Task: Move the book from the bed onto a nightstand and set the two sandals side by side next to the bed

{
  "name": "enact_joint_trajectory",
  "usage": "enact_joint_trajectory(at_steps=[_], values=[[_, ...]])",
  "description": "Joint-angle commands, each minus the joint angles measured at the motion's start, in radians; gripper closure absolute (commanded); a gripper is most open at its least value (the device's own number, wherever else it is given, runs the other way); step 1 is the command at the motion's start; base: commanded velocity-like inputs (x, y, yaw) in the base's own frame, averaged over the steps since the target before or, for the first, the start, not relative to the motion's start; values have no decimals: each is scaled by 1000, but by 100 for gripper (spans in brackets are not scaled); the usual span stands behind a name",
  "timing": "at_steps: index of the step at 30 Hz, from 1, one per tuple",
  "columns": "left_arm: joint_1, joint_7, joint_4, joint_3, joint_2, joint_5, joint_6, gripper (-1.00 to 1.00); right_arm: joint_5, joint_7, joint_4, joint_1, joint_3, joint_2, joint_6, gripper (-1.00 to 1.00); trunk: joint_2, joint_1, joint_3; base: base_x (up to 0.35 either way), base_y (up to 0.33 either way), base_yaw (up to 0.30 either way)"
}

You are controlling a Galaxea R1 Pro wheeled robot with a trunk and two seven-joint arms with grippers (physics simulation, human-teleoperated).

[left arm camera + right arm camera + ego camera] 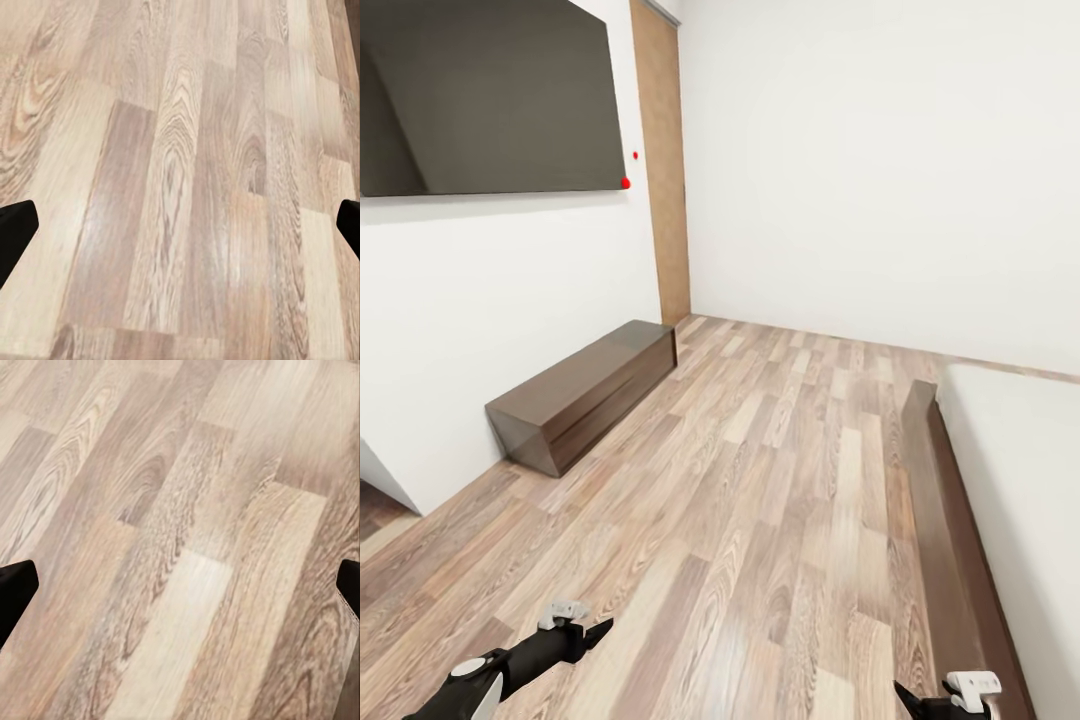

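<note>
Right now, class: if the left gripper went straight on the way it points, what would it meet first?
The floor. In the left wrist view the left gripper looks along its open fingers at bare wood planks, with nothing between. How far off the planks lie cannot be judged.

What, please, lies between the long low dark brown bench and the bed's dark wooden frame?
In the head view, only bare light brown wood-plank floor lies between the long dark brown bench and the bed's dark wooden frame.

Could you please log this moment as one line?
phase: moving | left gripper: open, empty | right gripper: open, empty | bed: right | bench: left
</note>
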Motion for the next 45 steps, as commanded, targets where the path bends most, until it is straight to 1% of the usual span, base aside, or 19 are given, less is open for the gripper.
enact_joint_trajectory(at_steps=[1,19,26,34,41,45], values=[[-1,-4,1,7,0,-11,-8,-100,-4,8,1,-1,-4,0,0,-100,0,0,-1,335,0,0],[-1,-4,1,6,-2,-11,-8,-100,-3,10,1,-1,-4,1,1,-100,0,0,-1,335,0,-3],[-1,-4,1,6,-2,-11,-8,-100,0,10,1,-1,-4,1,1,-100,0,0,-1,335,0,-183],[-1,-4,1,6,-2,-11,-8,-100,1,8,1,-1,-4,1,0,-100,0,0,-1,335,0,-36],[-1,-4,1,6,-2,-11,-8,-100,1,7,2,-1,-4,1,0,-100,0,0,0,335,0,-237],[-1,-3,7,6,-10,-12,-8,-100,2,4,6,-1,-3,2,-3,-100,0,0,0,335,0,-71]])
